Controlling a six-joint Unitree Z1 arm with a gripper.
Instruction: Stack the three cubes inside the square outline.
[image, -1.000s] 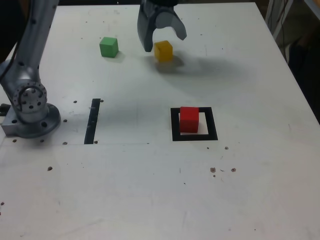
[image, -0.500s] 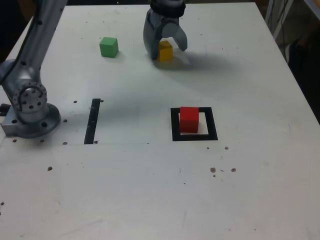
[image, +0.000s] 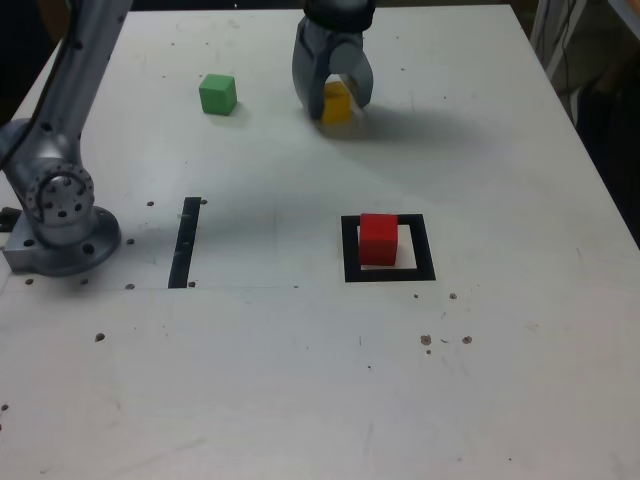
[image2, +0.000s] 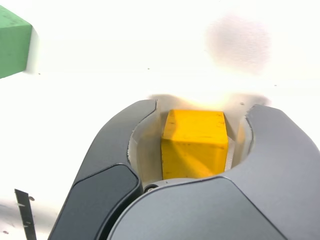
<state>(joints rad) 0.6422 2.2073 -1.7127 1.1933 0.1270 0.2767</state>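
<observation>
Gripper (image: 338, 108) jaws, in the exterior view, have drawn in around the yellow cube (image: 339, 92) near the desk's (image: 450, 50) far edge, nudging it slightly to that view's right, while the red cube (image: 379, 240) sits inside the square outline (image: 425, 250) and the green cube (image: 217, 95) waits apart. Wrist view shows the yellow cube between the jaws, but I cannot tell whether both press it; a firm grip should come before lifting.
</observation>
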